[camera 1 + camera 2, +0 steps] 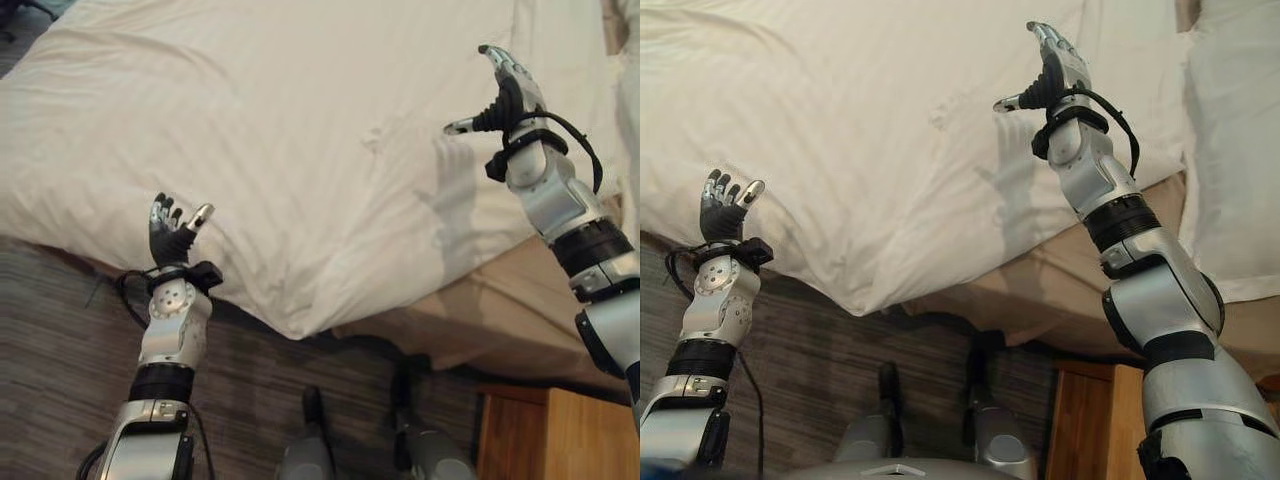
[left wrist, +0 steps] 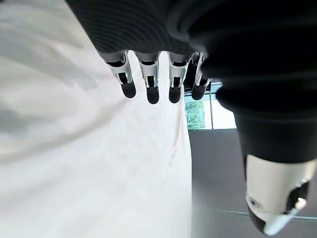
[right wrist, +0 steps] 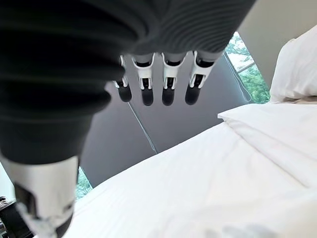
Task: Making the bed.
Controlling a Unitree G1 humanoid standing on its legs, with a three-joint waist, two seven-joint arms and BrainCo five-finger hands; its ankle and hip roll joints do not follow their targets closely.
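I've got both hands raised, fingers loose, holding nothing. The white duvet [image 1: 300, 150] lies spread on the bed ahead, its corner hanging toward me. My left robot hand [image 1: 172, 232] sits nearest that edge; my right robot hand [image 1: 508, 90] hovers over it.

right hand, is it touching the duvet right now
Apart. In the right wrist view the right hand has its fingers straight in open air, with the white duvet lying well beyond them.

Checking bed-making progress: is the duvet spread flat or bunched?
Spread but not smooth. The white duvet lies opened out over the bed, creased, one corner hanging off the edge. Both robot hands, left and right, are open, holding nothing.
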